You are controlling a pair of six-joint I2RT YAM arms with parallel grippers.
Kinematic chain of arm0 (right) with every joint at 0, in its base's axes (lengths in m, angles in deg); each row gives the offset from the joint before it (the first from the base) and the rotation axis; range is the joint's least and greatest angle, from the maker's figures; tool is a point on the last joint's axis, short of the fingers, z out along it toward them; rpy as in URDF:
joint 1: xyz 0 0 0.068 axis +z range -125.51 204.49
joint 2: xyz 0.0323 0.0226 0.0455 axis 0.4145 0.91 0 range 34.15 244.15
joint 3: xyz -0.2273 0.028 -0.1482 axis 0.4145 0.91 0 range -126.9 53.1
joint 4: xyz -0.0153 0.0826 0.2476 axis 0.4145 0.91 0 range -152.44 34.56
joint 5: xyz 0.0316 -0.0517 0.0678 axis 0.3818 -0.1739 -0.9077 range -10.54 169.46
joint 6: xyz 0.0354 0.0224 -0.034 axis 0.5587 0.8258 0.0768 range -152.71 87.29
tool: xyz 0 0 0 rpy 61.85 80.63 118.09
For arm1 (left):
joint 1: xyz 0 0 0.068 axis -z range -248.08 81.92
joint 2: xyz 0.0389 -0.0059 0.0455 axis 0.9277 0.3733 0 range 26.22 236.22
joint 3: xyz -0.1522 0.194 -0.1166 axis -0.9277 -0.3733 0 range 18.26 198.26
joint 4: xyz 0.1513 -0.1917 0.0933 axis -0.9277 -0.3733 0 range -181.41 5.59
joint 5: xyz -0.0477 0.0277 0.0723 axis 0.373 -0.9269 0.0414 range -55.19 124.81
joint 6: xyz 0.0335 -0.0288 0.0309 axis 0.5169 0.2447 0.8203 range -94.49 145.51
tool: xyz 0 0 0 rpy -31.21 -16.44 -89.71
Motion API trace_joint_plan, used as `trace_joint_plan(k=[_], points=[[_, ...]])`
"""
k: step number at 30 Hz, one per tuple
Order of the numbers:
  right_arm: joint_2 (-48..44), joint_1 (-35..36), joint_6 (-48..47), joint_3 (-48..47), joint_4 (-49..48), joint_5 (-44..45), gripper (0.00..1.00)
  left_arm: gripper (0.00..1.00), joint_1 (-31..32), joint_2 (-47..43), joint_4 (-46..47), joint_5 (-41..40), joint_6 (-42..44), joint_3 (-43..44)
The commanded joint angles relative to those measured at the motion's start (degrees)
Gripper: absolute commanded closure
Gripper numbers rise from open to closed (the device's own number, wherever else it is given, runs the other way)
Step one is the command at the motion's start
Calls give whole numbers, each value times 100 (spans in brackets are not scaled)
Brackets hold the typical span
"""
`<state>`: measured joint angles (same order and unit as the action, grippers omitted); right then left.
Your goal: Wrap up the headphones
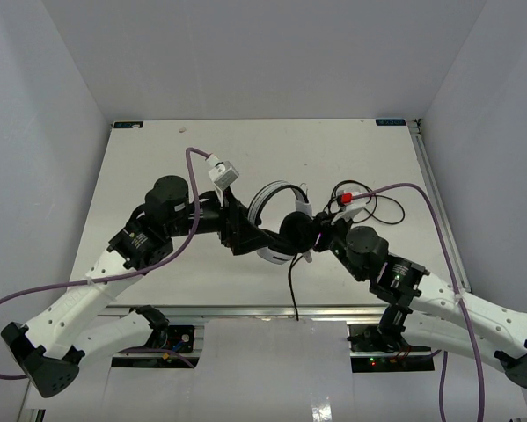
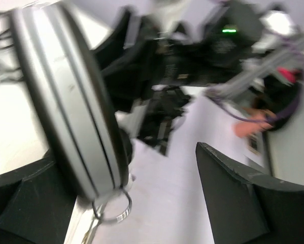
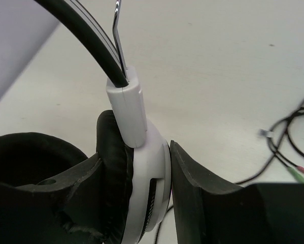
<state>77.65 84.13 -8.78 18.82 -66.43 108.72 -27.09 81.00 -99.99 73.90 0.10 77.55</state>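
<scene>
The headphones (image 1: 272,195) hang above the table's middle, thin headband arching up. My right gripper (image 1: 305,236) is shut on one ear cup (image 3: 153,175): one finger presses the white shell, the other the black pad (image 3: 113,162). The white slider (image 3: 129,101) and headband (image 3: 86,30) rise above the jaws. My left gripper (image 1: 252,239) stands open on the other side; in its blurred wrist view the grey striped headband (image 2: 65,101) sits near one finger (image 2: 25,203), far from the other. The dark cord (image 1: 293,286) dangles toward the front edge, with loops (image 1: 382,209) lying on the table at right.
A purple robot cable (image 1: 413,189) arcs over the right arm and another (image 1: 189,176) over the left. The metal front rail (image 1: 245,310) lies just below the dangling cord. White walls close in the table on three sides.
</scene>
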Motion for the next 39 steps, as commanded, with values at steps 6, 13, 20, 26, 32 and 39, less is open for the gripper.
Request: trace_joint_plan(k=[6, 13, 20, 26, 32, 39], points=[[435, -13, -387, -704, 1431, 1406, 92, 2, -21, 93, -2132, -3711, 914, 477], [883, -9, -214, -834, 1812, 1279, 92, 9, 9, 1289, -2338, -4126, 1409, 1406], [868, -13, -82, -800, 1954, 1349, 92, 11, 604, 2665, -3036, -5227, 1714, 2571], [782, -13, -64, -756, 1953, 1326, 92, 12, 1148, 3007, -3076, -5762, 1828, 2710], [765, -13, -82, -729, 1963, 1336, 92, 13, 1561, 3233, -3224, -6354, 1846, 2960], [661, -13, -86, -695, 1968, 1388, 92, 16, 1798, 3338, -3552, -6481, 1790, 3344]])
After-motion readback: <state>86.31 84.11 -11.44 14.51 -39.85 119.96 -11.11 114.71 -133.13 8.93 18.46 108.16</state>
